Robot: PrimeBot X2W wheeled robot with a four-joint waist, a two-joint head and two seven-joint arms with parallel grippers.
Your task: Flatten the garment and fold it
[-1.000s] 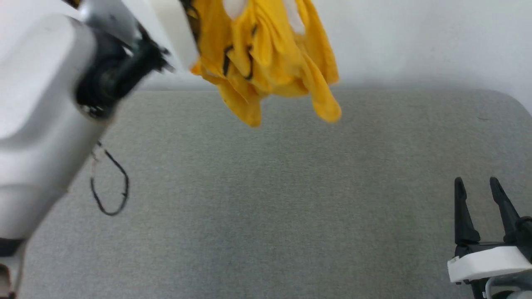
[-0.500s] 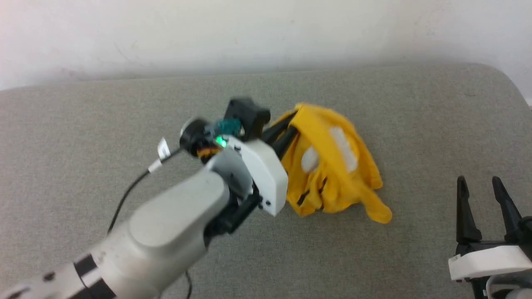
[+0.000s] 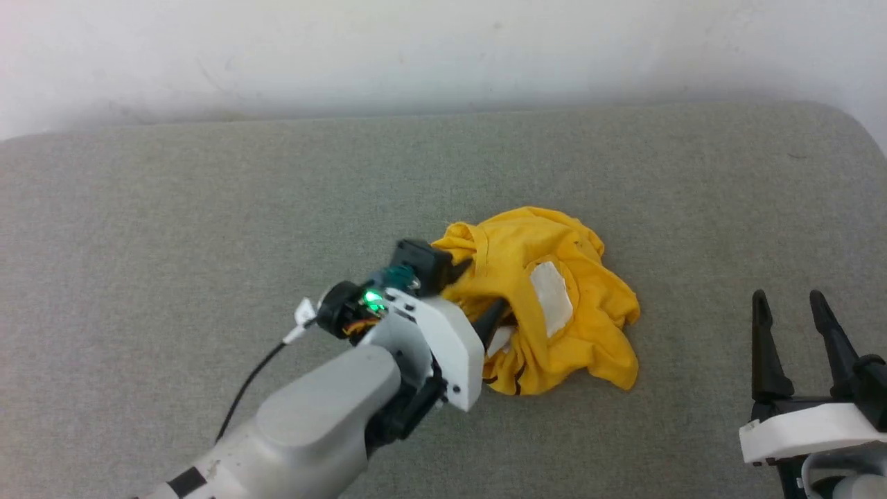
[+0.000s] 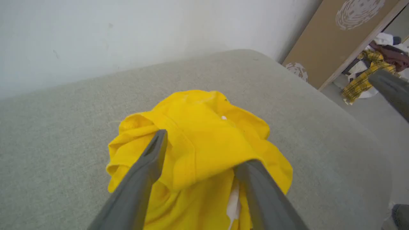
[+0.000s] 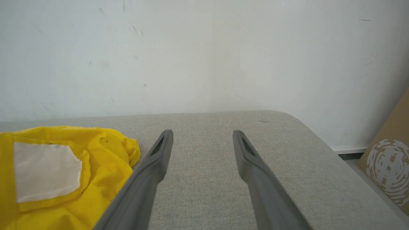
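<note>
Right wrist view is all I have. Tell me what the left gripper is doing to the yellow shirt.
Observer: The left gripper is open, and a fold of the shirt lies loose between its fingers, not pinched.
Operator: Give me the shirt's overall state.
Observer: It is a crumpled heap near the middle of the grey padded surface, with nothing spread flat.
Operator: Report my right gripper's clearance.
Observer: In the head view, the right gripper sits to the heap's right, with bare surface between it and the cloth.
</note>
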